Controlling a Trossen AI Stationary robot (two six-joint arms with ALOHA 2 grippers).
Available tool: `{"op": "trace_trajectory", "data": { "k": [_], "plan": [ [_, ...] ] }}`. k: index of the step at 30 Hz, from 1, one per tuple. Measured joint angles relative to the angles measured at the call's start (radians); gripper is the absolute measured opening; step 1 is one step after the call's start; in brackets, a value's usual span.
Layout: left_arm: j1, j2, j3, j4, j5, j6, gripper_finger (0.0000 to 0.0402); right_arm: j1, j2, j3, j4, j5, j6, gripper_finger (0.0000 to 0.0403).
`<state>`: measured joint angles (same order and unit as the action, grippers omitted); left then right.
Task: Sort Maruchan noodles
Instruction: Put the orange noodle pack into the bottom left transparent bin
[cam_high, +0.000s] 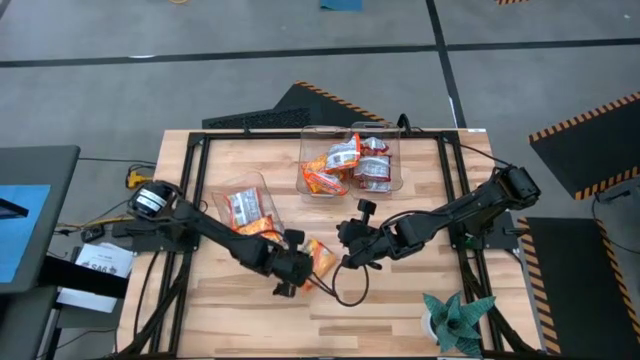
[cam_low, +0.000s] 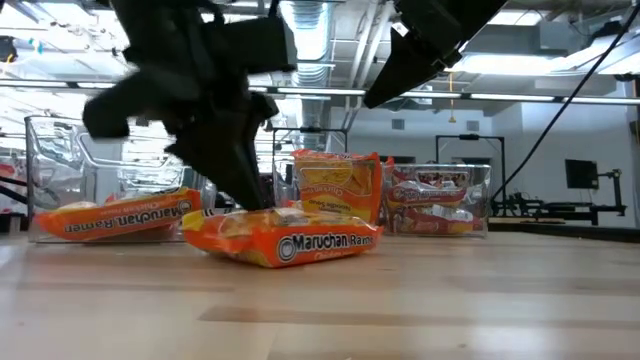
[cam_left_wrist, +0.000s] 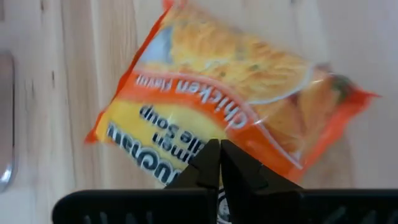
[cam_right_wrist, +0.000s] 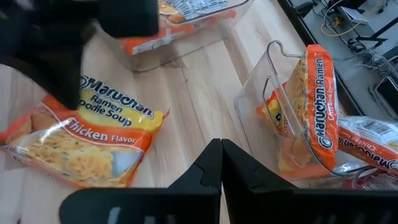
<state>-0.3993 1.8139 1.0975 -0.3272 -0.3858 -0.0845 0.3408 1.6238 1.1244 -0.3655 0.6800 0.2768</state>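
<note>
An orange-yellow Maruchan chicken ramen packet (cam_high: 320, 258) (cam_low: 290, 243) (cam_right_wrist: 87, 137) lies flat on the wooden table near its middle. My left gripper (cam_high: 298, 270) (cam_left_wrist: 219, 149) is shut just above the packet's yellow end. My right gripper (cam_high: 350, 250) (cam_right_wrist: 221, 149) is shut and hovers just right of the packet, touching nothing. More packets sit in three clear bins: orange ones and a white-silver one in the left bin (cam_high: 245, 208), mixed ones in the two far bins (cam_high: 350, 162). My left gripper is shut just above the packet's yellow end (cam_left_wrist: 155, 165), the end with the Maruchan name. It comes slanting down from the table's left and far side. The fingers pinch nothing. The packet rests flat on the table (cam_low: 300, 262).
A teal spiky plant (cam_high: 455, 320) stands at the table's near right corner. One far bin (cam_right_wrist: 286, 124) holds an orange packet standing on edge. A black frame (cam_high: 190, 200) runs around the tabletop. A cable (cam_high: 345, 295) loops on the wood near the grippers.
</note>
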Motion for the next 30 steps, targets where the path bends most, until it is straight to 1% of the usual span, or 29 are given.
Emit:
{"op": "trace_trajectory", "data": {
  "k": [6,11,15,18,20,22,25,27,30],
  "plan": [
    [-0.020,-0.072,0.025,-0.002,0.003,0.002,0.0000,0.006,0.000,0.000,-0.001,0.000,-0.013,0.0026],
    [-0.047,-0.180,0.026,-0.052,-0.011,-0.024,0.0000,0.013,0.000,0.000,-0.001,0.000,-0.014,0.0026],
    [-0.102,-0.285,0.024,-0.097,-0.082,-0.059,0.0000,0.015,0.000,0.000,-0.004,0.000,-0.015,0.0026],
    [-0.156,-0.383,-0.006,-0.066,-0.160,-0.041,0.0000,0.018,0.000,0.000,-0.003,-0.003,-0.012,0.0026],
    [-0.191,-0.456,-0.051,-0.013,-0.210,-0.038,0.0000,0.019,0.000,0.000,0.001,-0.008,0.001,0.0026],
    [-0.223,-0.539,-0.122,0.080,-0.250,-0.020,0.0000,0.019,0.000,0.000,0.005,-0.041,0.027,0.0026],
    [-0.259,-0.667,-0.264,0.247,-0.277,0.006,0.0000,0.017,0.000,0.000,0.031,-0.129,0.038,0.0028],
    [-0.268,-0.752,-0.360,0.343,-0.264,0.008,0.0000,0.011,0.008,0.000,0.079,-0.202,0.047,0.0037],
    [-0.266,-0.866,-0.469,0.427,-0.222,-0.039,0.0000,-0.003,0.024,-0.003,0.139,-0.369,0.064,0.0068]
  ]
}}
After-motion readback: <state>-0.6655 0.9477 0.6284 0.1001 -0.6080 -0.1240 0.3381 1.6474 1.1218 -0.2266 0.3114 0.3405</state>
